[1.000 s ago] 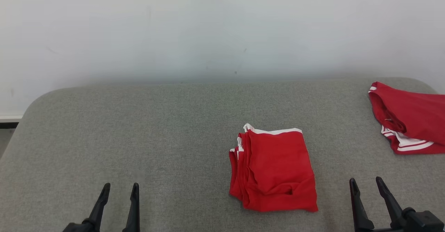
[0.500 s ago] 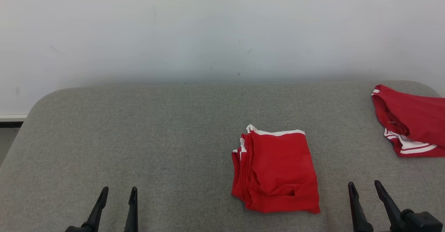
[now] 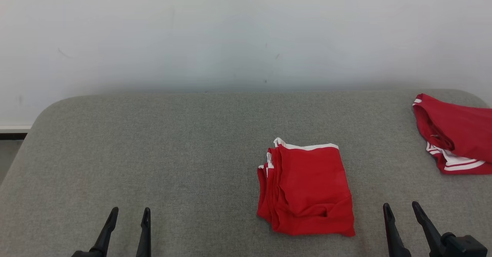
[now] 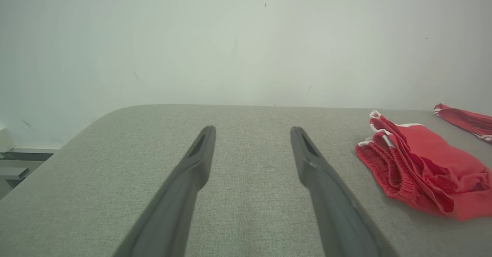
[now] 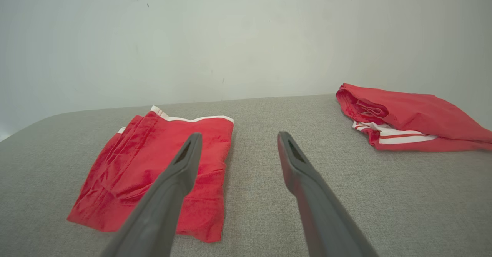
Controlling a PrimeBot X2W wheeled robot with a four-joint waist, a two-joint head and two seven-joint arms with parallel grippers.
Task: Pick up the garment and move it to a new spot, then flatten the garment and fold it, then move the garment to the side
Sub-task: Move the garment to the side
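A red garment (image 3: 307, 189) with white trim lies folded into a small rectangle on the grey padded table (image 3: 173, 153), right of centre. It also appears in the left wrist view as the garment (image 4: 423, 164) at the right, and in the right wrist view as the garment (image 5: 134, 161) at the left. My left gripper (image 3: 130, 211) hovers open near the front edge, well left of the cloth. My right gripper (image 3: 401, 206) is open just right of the garment's near corner. Both grippers, left (image 4: 252, 131) and right (image 5: 239, 135), hold nothing.
A second red garment with white stripes (image 3: 457, 134) lies loosely at the table's far right corner, also seen as the striped garment (image 5: 411, 118). A pale wall (image 3: 246, 37) rises behind the table. The table's rounded left corner (image 3: 42, 114) drops to the floor.
The head camera has shifted slightly, so the whole picture sits a little lower and to the right. Both grippers have drawn back a little toward the bottom edge. The garments lie as before.
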